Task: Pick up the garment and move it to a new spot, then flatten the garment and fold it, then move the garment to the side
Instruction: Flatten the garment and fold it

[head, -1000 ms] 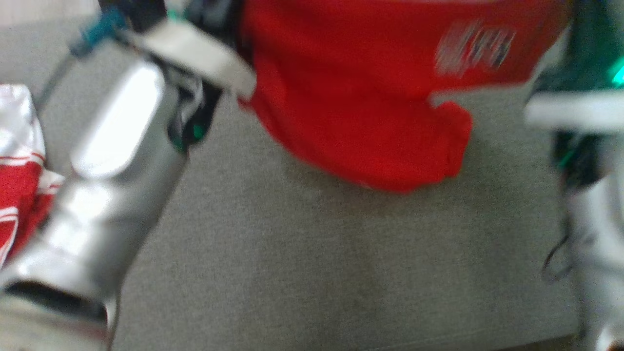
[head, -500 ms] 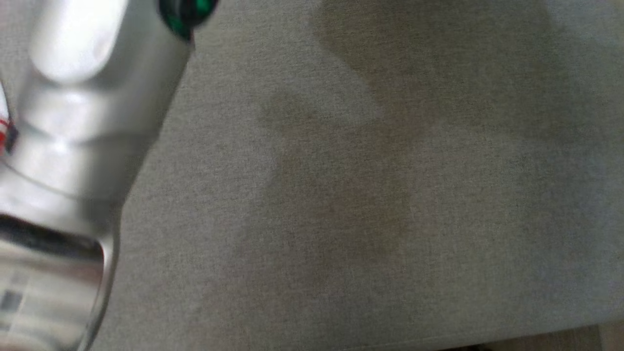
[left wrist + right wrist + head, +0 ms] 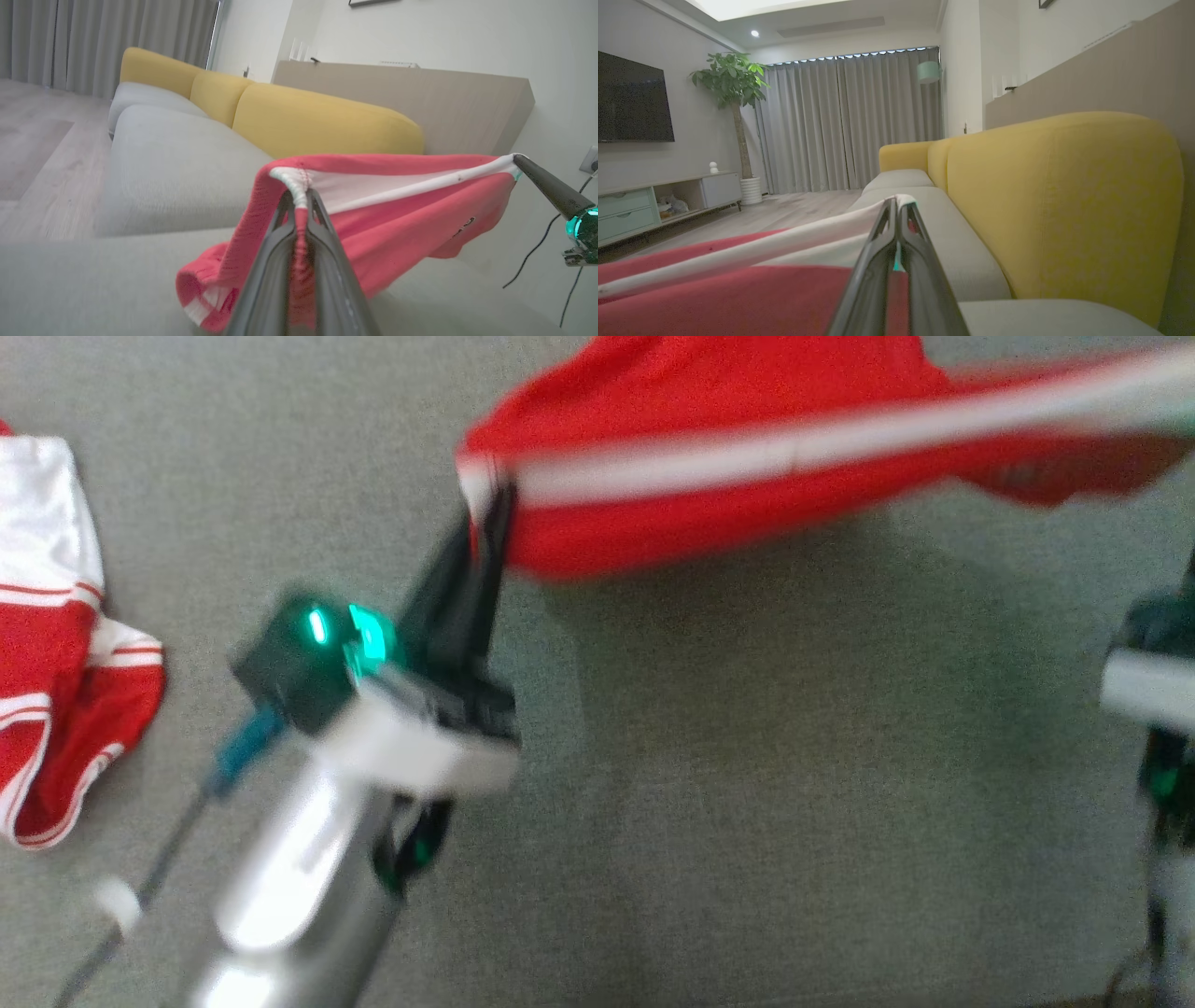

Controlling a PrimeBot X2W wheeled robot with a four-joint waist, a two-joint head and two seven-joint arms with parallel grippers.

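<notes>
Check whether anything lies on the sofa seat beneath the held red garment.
Nothing visible does. The red garment hangs stretched between the left gripper and right gripper, and the grey sofa seat below it is bare. A second red-and-white garment lies off to the left, apart.

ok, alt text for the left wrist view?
The left gripper is shut on the white-trimmed edge of a red garment, which stretches across to the right gripper pinching its far end. Below and behind are a grey sofa seat and yellow back cushions.
</notes>
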